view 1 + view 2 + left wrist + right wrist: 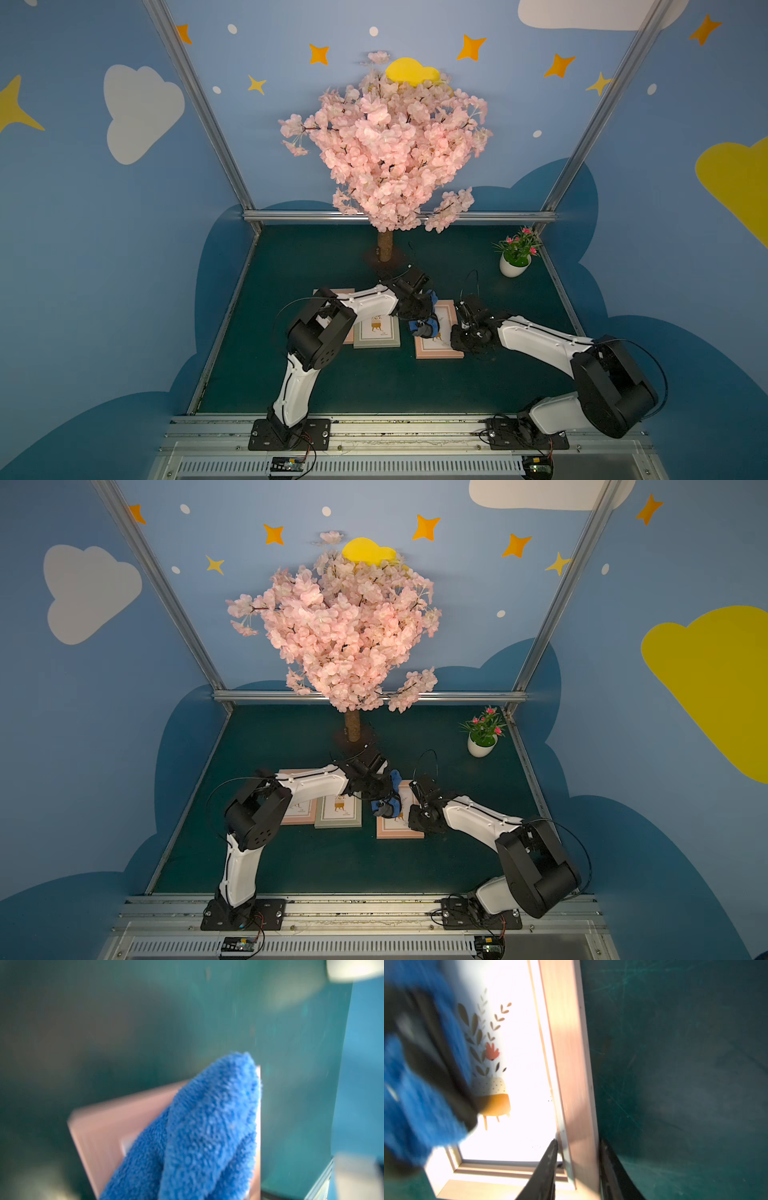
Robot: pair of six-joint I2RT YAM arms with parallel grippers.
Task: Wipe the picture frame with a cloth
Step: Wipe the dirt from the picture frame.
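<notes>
Green tabletop (353, 382) — pink frame (439, 353) flat, long axis near-to-far; left gripper (420, 327) clamps cloth (434, 300); right gripper (578, 1147) pinches frame's side rail.

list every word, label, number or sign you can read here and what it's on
None can be read.
wiped pink frame: faint marks under the pot drawing, washed out in the right wrist view, too small in both top views.
grey-green frame: tiny marks under its drawing, too small.
half-hidden pink frame: print covered by the left arm.
</notes>
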